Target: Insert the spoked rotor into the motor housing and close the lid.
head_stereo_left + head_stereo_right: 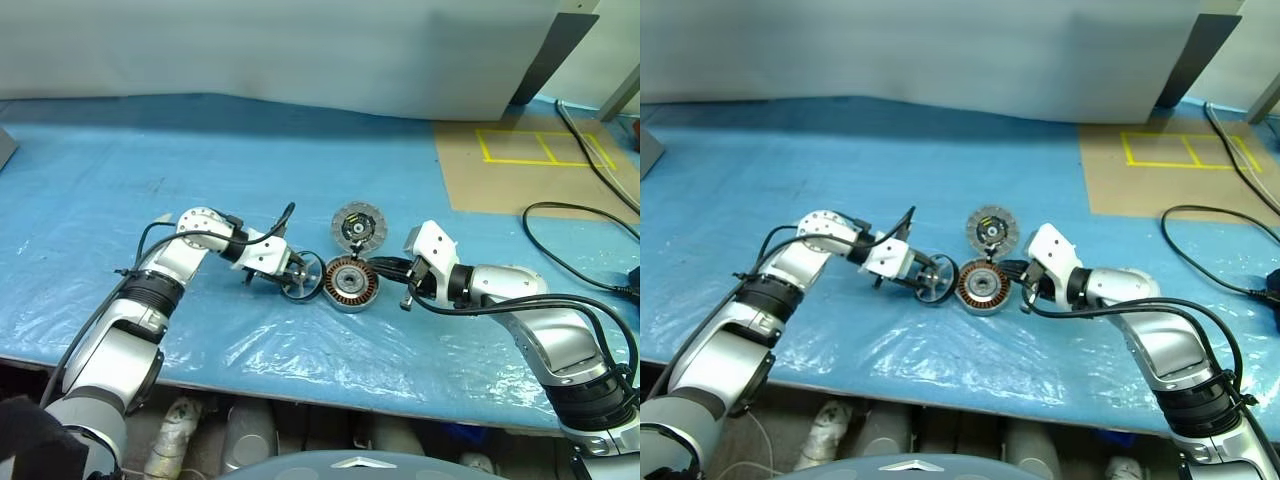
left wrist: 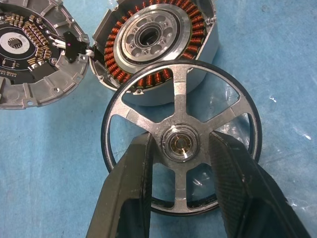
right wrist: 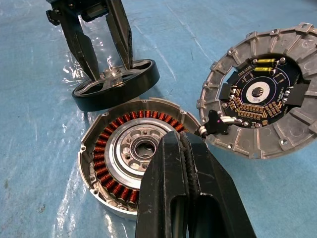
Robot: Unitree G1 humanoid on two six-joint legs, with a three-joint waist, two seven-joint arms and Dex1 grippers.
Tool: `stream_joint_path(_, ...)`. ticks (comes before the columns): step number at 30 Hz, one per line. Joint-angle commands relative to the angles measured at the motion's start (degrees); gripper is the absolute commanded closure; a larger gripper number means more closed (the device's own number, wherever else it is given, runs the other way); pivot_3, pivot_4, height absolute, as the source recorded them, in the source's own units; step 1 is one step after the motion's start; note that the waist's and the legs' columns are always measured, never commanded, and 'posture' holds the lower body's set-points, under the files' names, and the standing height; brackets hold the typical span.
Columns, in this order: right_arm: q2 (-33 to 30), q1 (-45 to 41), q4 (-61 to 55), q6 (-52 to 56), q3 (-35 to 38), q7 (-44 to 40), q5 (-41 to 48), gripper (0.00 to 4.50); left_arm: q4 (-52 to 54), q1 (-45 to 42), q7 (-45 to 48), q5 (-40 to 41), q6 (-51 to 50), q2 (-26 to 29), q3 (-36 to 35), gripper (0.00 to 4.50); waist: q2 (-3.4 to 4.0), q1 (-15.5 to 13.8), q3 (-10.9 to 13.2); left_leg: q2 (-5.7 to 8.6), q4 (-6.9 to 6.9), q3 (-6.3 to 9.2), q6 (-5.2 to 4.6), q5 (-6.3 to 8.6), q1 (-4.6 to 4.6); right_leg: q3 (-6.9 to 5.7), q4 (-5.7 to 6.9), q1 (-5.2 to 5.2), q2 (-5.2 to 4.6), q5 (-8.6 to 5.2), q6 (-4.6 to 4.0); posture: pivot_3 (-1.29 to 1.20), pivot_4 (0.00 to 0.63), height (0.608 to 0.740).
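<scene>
The spoked rotor [image 2: 181,94], a dark rim with silver spokes, is held tilted above the blue sheet right beside the motor housing [image 1: 350,284]. My left gripper [image 1: 298,272] reaches down into it, its two black fingers [image 2: 129,188] closed on either side of the silver hub. The housing lies open side up, showing its ring of copper windings [image 3: 106,173]. The lid [image 1: 357,226] lies flat just behind the housing, its dark face with the yellow-green mark upward, and a short lead joins the two. My right gripper [image 3: 181,139] is shut and empty, its tip over the housing's rim on the lid side.
Blue plastic sheeting [image 1: 150,150] covers the table, wrinkled near the front edge. A brown board with yellow tape squares [image 1: 540,150] lies at the back right. Black cables [image 1: 570,240] loop over the right side. A white panel [image 1: 300,50] closes off the back.
</scene>
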State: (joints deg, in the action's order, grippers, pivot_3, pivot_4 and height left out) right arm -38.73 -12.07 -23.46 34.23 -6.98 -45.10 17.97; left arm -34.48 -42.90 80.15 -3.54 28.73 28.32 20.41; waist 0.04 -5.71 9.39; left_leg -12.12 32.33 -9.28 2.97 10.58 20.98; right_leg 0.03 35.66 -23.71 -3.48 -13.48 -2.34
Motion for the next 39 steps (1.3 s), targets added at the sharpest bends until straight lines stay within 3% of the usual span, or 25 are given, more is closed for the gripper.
stream_joint_path(1,0.04,-0.15,-1.80,-0.33,0.56,0.10,0.26,4.50,0.72,2.48,0.36,0.99,-0.53,0.22,0.42,3.17,0.00,0.00,0.00,0.00,0.00,0.00,0.00,0.00,0.01,0.00,0.00,0.00,0.00,0.00,0.00,0.00,0.150,0.740)
stream_joint_path(12,0.42,0.14,-3.19,2.16,3.55,-0.18,5.17,4.50,14.46,11.17,1.69,16.00,-15.47,1.94,-7.47,3.17,-0.02,0.15,0.02,-0.04,-0.04,0.00,0.00,0.00,0.18,-0.02,-0.02,-0.20,0.04,-0.01,0.00,0.00,0.150,0.740)
stream_joint_path(20,3.01,1.00,-5.84,6.91,8.92,3.05,11.51,4.50,21.70,11.67,-3.03,22.34,-26.21,-1.72,-10.30,3.17,-0.01,0.14,0.02,-0.03,-0.03,-0.01,0.00,0.00,0.20,-0.01,-0.03,-0.21,0.02,-0.01,-0.01,0.00,0.150,0.740)
stream_joint_path(31,4.06,4.43,-8.79,8.76,9.53,7.56,12.38,4.50,17.72,8.69,-4.73,15.21,-24.21,-4.68,-5.12,3.17,-0.02,0.22,0.02,-0.03,-0.08,-0.01,0.00,0.00,0.20,0.00,-0.14,-0.22,0.06,-0.01,0.02,0.00,0.150,0.740)
stream_joint_path(39,3.74,5.64,-9.22,8.26,9.33,8.89,11.71,4.50,16.24,5.89,-4.85,16.17,-25.60,-7.93,-5.69,3.17,-0.02,0.13,0.03,0.02,-0.08,-0.01,0.00,0.00,0.24,0.00,-0.15,-0.21,0.03,0.11,0.22,0.00,0.150,0.740)
